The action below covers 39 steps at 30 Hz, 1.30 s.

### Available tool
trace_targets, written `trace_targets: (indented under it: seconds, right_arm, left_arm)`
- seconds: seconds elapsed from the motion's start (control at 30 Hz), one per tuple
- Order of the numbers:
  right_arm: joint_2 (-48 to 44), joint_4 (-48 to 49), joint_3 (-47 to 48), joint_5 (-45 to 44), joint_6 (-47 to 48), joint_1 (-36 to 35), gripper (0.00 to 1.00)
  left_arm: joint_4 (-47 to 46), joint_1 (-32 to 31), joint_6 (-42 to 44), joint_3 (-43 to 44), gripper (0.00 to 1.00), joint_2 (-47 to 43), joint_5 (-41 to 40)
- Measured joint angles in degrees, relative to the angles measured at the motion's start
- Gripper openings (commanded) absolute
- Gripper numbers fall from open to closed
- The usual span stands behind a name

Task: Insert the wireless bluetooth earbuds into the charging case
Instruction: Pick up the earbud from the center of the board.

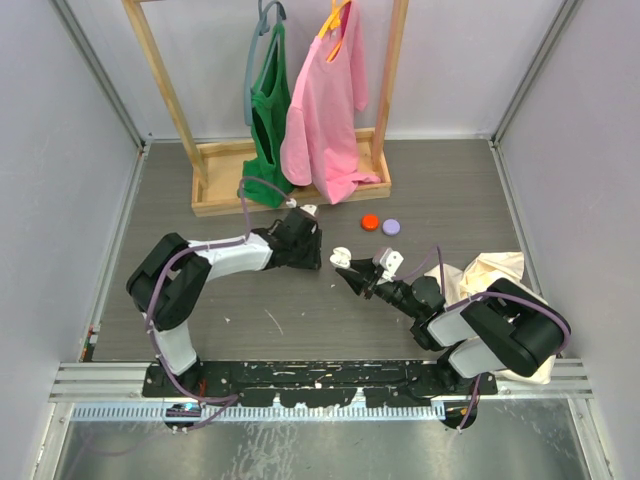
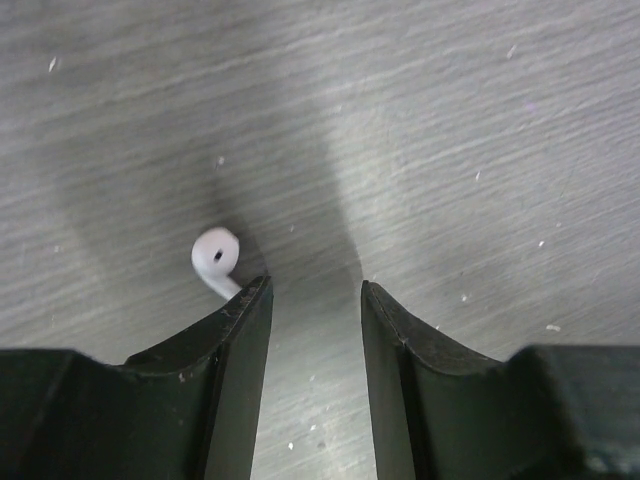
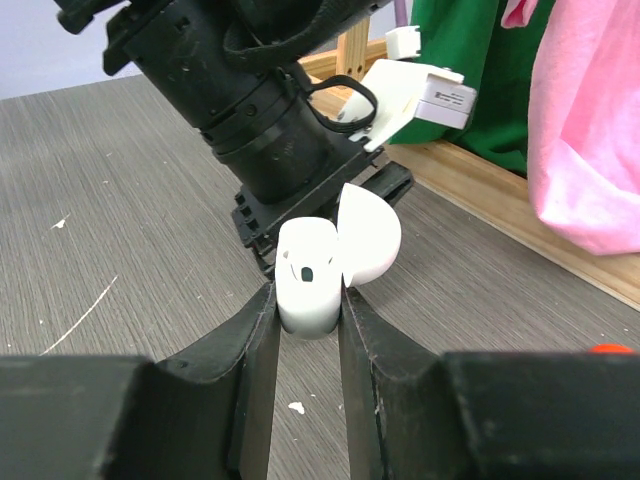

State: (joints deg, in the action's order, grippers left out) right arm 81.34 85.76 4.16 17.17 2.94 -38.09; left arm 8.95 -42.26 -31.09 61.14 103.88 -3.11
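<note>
1. Between the right gripper's [image 3: 307,300] closed black fingers sits the small white rounded plastic charging case [image 3: 305,270], upright, lid open.
2. Opposite, the left gripper [image 2: 315,295] hangs partly open, empty, low over the grey table [image 2: 450,120].
3. One tiny pale stemmed earbud [image 2: 215,254] lies just outside one finger.
4. Centring the jaws over its stem before closing should avoid flicking it away.

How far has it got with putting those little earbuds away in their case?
Done: the charging case sits lid-open, clamped in the right pincer. In hand: the left pincer is open above the table, one earbud lying just beside it, ungripped. Left: grasp that bud and seat it in the case. I cannot tell whether the other bud is already inside.
</note>
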Motion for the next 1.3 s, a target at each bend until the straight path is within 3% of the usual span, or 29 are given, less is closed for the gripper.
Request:
trace_targets:
  seconds: [0.63,0.9,1.3]
  right_arm:
    - [-0.1,0.0,0.0,0.0,0.0,0.0,0.01]
    - [-0.1,0.0,0.0,0.0,0.0,0.0,0.01]
    - [-0.1,0.0,0.0,0.0,0.0,0.0,0.01]
  left_arm:
    - [8.5,0.0,-0.5,-3.4,0.44,-11.1,-2.5]
    - [12.8,0.7,1.7,4.1,0.42,-4.9,-6.6]
    - [15.5,2.7,2.5,10.3,0.37,4.7,-6.5]
